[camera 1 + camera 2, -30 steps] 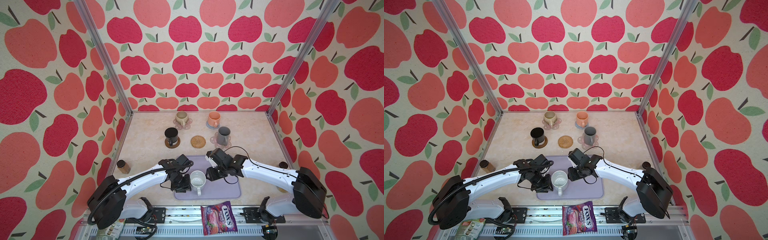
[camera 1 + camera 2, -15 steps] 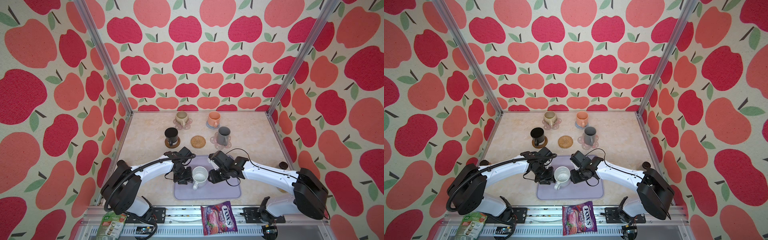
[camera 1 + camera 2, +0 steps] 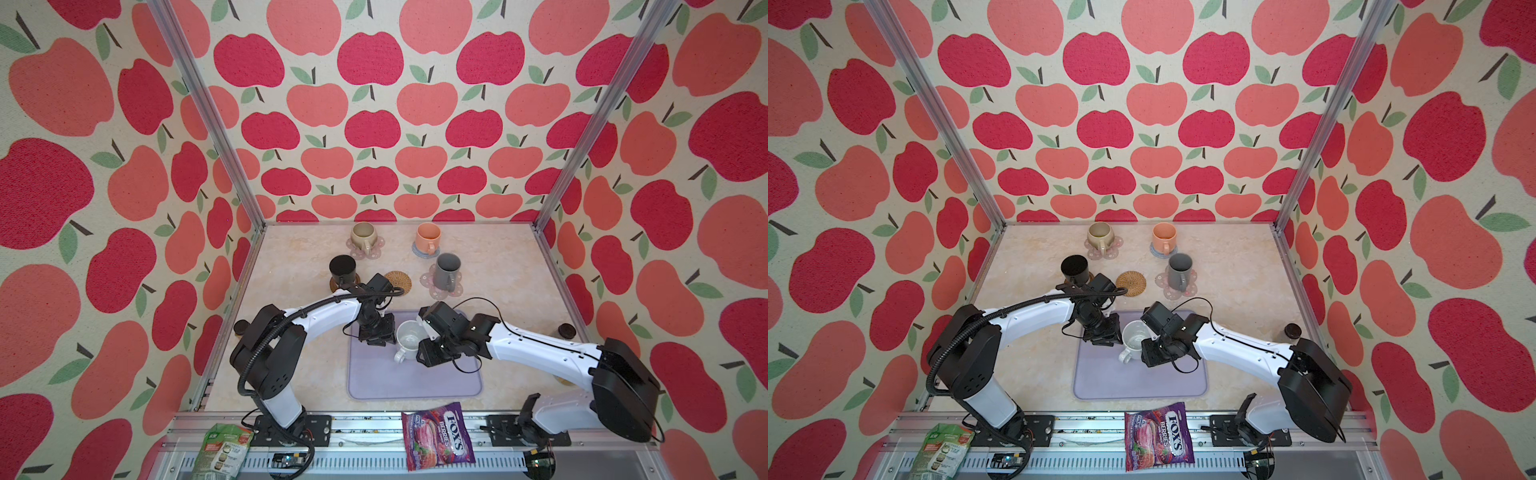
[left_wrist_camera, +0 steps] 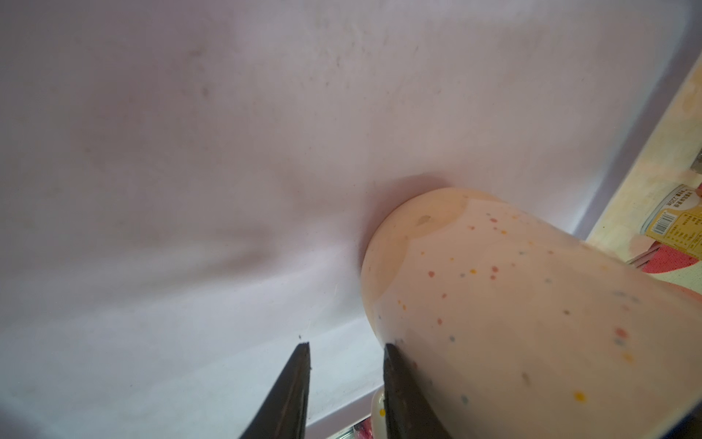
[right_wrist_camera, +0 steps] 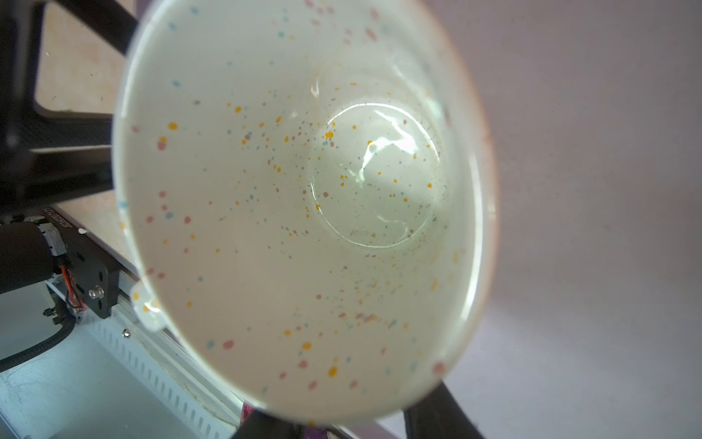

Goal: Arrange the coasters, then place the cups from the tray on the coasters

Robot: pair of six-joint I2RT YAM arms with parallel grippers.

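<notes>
Left end effector [image 4: 343,349]: narrowly parted, gap empty, one finger against the speckled white mug [image 4: 513,304]. Right end effector [image 3: 424,352]: fingertips hidden behind the mug's rim, so grip cannot be confirmed. Mug upright, on the far end of the lavender tray [image 3: 415,386].

Wide room lies over the large flat lavender tray [image 3: 415,384] from its middle to 6 o'clock, all bare. Its 12 o'clock end is crowded: the speckled white mug [image 3: 409,337] stands hemmed by the left gripper [image 4: 345,345] at 9 o'clock and the right gripper [image 3: 424,353] at 4 o'clock. The round woven rattan coaster [image 3: 401,281] is uncovered, yet the left arm's wrist [image 3: 380,284] overhangs its 9 o'clock edge, and the black mug [image 3: 342,269] and grey mug [image 3: 447,268] flank it.
</notes>
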